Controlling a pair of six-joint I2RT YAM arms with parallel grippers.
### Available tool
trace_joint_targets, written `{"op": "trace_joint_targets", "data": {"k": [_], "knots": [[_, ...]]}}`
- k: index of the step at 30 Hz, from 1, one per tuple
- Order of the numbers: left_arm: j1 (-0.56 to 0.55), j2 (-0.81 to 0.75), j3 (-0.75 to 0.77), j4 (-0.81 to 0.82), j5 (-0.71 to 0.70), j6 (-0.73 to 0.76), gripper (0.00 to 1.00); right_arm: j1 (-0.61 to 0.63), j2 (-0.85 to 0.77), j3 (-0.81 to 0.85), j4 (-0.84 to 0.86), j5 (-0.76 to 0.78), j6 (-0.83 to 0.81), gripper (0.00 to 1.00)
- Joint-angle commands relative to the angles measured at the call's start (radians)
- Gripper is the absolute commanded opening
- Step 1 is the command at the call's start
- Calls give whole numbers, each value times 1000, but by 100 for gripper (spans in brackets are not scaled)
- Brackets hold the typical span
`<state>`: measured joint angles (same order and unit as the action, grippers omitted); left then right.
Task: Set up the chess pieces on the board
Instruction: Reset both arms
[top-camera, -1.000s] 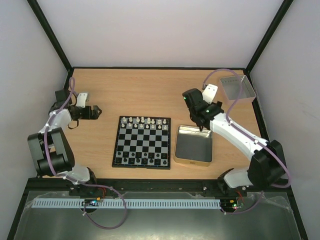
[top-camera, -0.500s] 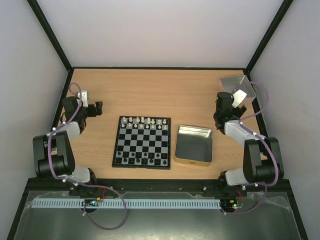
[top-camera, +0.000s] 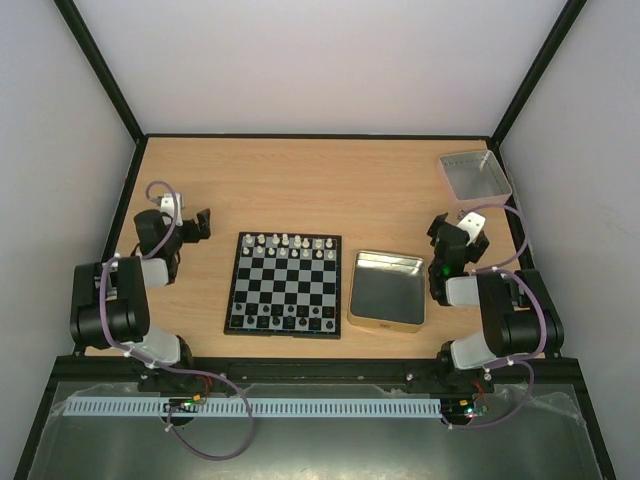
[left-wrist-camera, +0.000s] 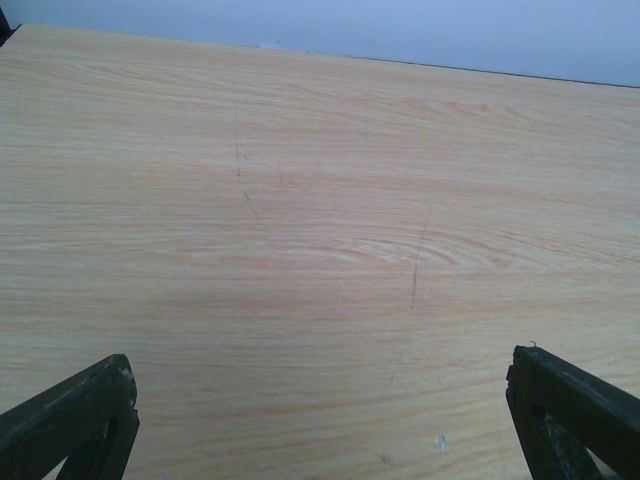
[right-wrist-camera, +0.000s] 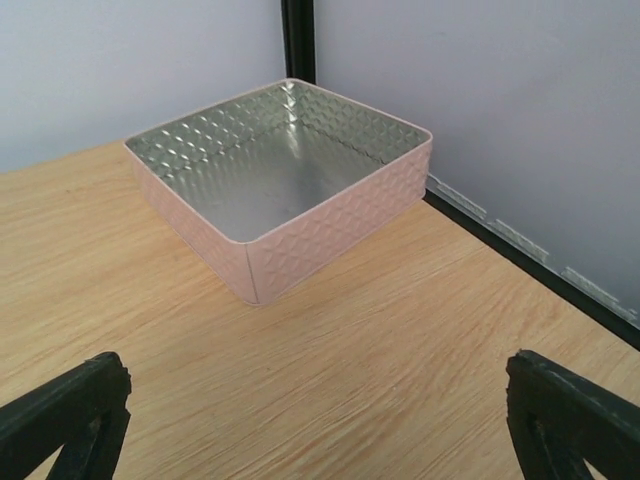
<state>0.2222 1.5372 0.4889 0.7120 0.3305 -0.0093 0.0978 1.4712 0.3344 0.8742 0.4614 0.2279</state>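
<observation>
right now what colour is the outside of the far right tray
The tray is pale pink outside, diamond-embossed; clearest in the right wrist view.

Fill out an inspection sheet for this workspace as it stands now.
Surface: wooden table, with faint scratches in front of the left gripper.
Job's things: board at centre. The chess pieces stand on it, light ones in the far rows and dark ones in the near rows. They are too small to check each square.
Clutter: gold-rimmed tin beside the board's right edge, nothing seen inside. Tray in the far right corner, nothing seen inside.
Grippers: left gripper open and holding nothing. Right gripper open, holding nothing, facing the tray.
Cables: purple cables loop along both arms, none on the board.
Surroundings: pale walls, black frame posts.
</observation>
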Motion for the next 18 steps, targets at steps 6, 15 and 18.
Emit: {"op": "trace_joint_targets", "data": {"k": [6, 15, 18], "knots": [[-23, -157, -186, 278, -42, 9, 99, 0, -6, -85, 308, 80, 3, 97], [-30, -170, -205, 298, -96, -3, 99, 1, -19, -108, 337, 89, 8, 97], [-29, -192, -233, 331, -131, -20, 99, 2, -31, -133, 371, 93, 9, 97]]}}
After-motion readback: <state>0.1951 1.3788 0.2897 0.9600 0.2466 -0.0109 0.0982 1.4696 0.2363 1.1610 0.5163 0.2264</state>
